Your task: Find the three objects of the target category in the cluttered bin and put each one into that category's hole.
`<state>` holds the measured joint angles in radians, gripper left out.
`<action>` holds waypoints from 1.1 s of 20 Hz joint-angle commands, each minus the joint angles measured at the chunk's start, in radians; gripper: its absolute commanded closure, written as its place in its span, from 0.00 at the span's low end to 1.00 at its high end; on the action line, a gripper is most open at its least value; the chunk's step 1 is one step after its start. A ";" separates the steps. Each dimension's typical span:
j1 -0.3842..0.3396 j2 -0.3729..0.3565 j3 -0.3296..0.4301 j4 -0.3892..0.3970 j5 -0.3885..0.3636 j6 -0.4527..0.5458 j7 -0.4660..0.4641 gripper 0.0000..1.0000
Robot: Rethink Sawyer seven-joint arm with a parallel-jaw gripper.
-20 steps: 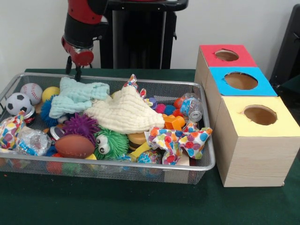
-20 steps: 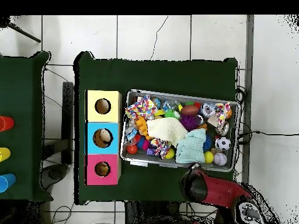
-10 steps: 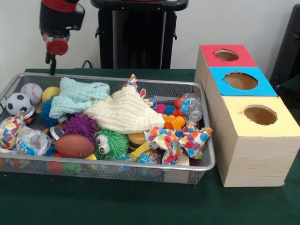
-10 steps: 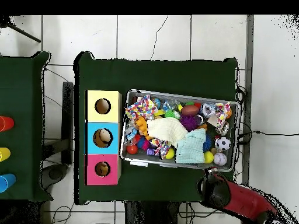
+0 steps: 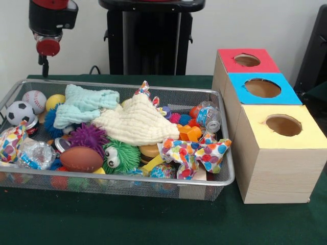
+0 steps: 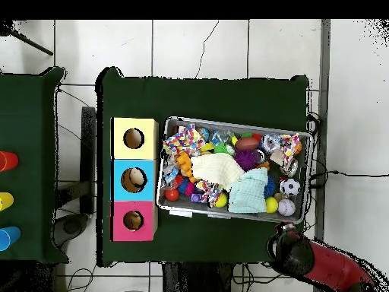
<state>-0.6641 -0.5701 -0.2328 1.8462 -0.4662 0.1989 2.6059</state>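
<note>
Bin (image 5: pixel 225 176) stays crowded under two cloths; claw (image 5: pixel 45 65) hangs beyond its corner, grip state unclear. Best descend straight onto an exposed ball (image 5: pixel 34 98).

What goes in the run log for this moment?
gripper: empty, raised behind the bin's corner | bin: cluttered, untouched | baseball, soccer ball: in bin | red hole: nothing entering

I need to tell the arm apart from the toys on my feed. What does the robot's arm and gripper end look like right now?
The arm is glossy red with black sections. In the front view its end is a black housing over a round red cap, with the thin dark gripper hanging below. No cables or markings on it are legible.
</note>
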 commanded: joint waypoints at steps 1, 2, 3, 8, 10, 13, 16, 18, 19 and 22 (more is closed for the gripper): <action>0.001 0.101 0.133 -0.120 -0.052 -0.064 -0.054 0.00; -0.003 0.108 0.139 -0.127 -0.054 -0.070 -0.053 0.00; -0.005 0.113 0.143 -0.130 -0.056 -0.074 -0.052 0.00; -0.014 0.081 0.182 -0.146 -0.066 -0.008 -0.091 0.00; -0.030 0.072 0.210 -0.155 -0.066 0.026 -0.119 0.00; -0.046 0.072 0.236 -0.167 -0.074 0.042 -0.136 0.00; -0.047 0.064 0.245 -0.167 -0.075 0.060 -0.133 0.00; -0.047 0.038 0.249 -0.155 -0.067 0.100 -0.136 0.00; -0.047 0.024 0.251 -0.150 -0.066 0.120 -0.143 0.00; -0.057 -0.054 0.256 -0.108 -0.039 0.250 -0.188 0.00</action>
<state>-0.7096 -0.5910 -0.1571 1.8183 -0.5261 0.3033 2.6057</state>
